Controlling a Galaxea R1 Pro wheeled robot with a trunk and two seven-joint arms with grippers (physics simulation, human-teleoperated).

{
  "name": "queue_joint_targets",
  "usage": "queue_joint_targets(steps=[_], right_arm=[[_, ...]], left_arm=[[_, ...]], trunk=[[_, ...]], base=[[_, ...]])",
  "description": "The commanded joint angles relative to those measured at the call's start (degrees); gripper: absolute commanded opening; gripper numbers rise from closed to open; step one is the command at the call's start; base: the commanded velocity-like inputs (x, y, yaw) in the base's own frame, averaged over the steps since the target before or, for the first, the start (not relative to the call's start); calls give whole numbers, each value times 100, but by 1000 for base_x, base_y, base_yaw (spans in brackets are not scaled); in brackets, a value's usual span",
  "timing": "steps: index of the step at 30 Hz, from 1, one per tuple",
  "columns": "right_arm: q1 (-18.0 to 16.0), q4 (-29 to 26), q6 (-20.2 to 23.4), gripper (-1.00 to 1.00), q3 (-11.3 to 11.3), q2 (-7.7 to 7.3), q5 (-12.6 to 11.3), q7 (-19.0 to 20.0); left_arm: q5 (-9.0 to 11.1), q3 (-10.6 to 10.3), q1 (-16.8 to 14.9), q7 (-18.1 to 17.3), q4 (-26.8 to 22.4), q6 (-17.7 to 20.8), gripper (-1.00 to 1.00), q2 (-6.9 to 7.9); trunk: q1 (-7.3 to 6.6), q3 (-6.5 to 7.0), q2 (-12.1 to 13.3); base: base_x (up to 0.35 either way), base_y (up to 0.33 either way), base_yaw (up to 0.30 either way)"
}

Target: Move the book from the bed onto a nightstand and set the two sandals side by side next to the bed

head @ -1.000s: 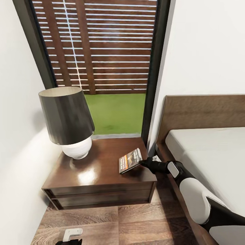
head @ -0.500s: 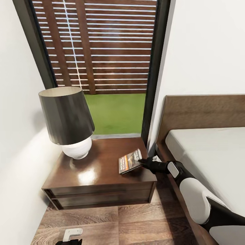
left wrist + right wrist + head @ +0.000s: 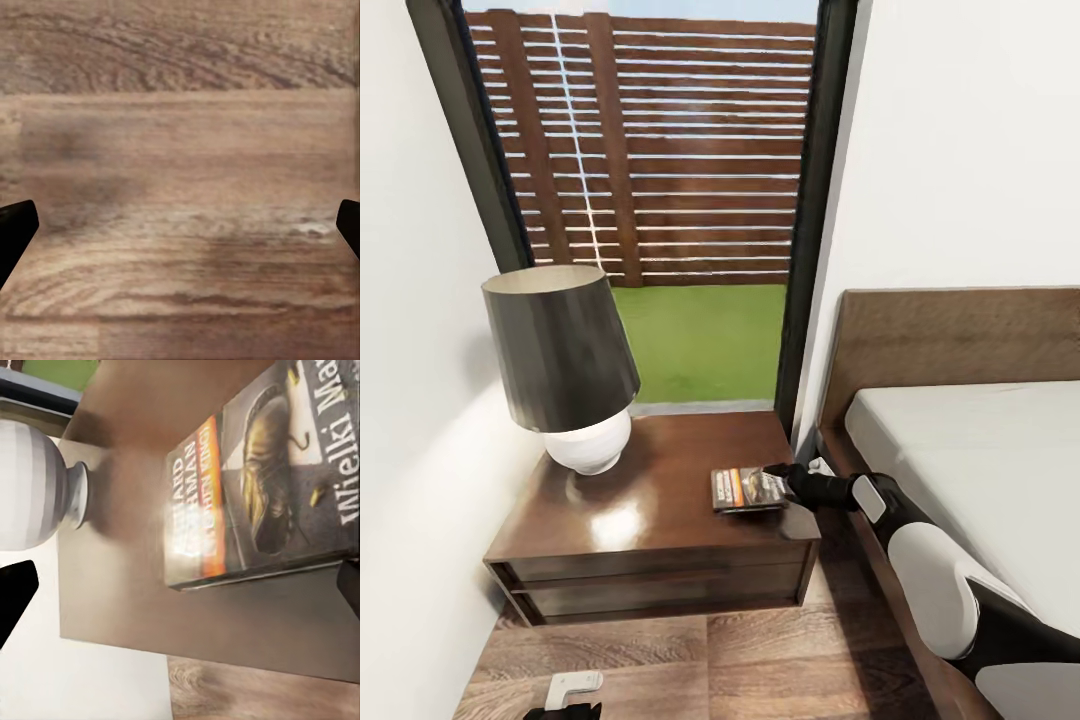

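On the nightstand [image 3: 650,500], near its bed-side edge, the book [image 3: 748,489] now lies flat where it was tilted a moment ago, your right gripper [image 3: 780,480] spread clear — sandals next.

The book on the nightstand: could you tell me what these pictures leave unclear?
- Book: head view too small for its lettering; right wrist view cuts its far end off.
- Right tool: no doubt here, it is open and not gripping the book.
- Nightstand: the lamp hides its back corner.
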Motion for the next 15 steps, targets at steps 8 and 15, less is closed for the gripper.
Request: queue_joint_targets(steps=[8, 15], right_arm=[[-1, -9, 48, 100, -15, 8, -42, -26], [-1, -9, 48, 100, -15, 5, -42, -24]], left_arm=[[42, -51, -2, 9, 1, -15, 100, 1], [40, -52, -2, 7, 1, -15, 100, 1]], trunk=[[-21, 173, 9], [-78, 320, 96]], base=[[0, 0, 0], [0, 0, 0]])
